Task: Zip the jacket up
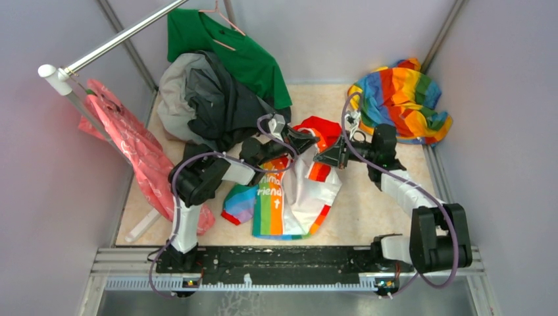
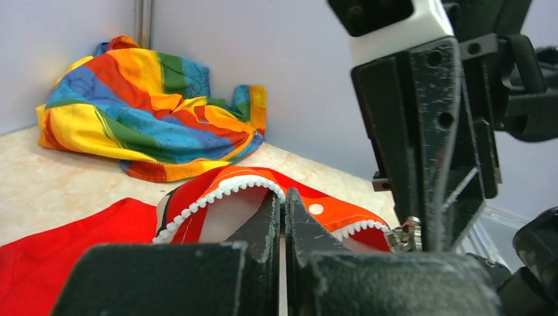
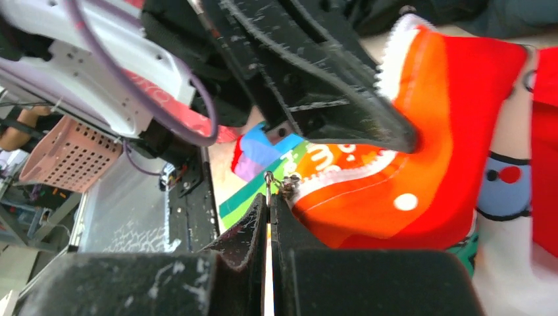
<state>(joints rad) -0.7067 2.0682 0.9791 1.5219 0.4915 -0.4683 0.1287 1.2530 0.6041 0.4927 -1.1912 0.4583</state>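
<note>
The jacket (image 1: pixel 293 194) lies on the table's middle, white with rainbow panels and a red hood. Part of its orange zipper strip (image 2: pixel 342 212) with white teeth is lifted into an arch. My left gripper (image 2: pixel 283 197) is shut on the top of that arch, pinching the toothed edge. In the top view the left gripper (image 1: pixel 309 140) sits just above the hood. My right gripper (image 3: pixel 268 197) is shut on the metal zipper pull (image 3: pixel 279 183) at the lower end of the open teeth. The right gripper (image 1: pixel 324 158) stands close beside the left one.
A rainbow cloth (image 1: pixel 400 100) is bunched in the far right corner. A dark grey garment (image 1: pixel 217 99) and a green shirt (image 1: pixel 230 52) pile up at the far left. A pink garment (image 1: pixel 135 155) hangs from the metal rail (image 1: pixel 112 43). Grey walls enclose the table.
</note>
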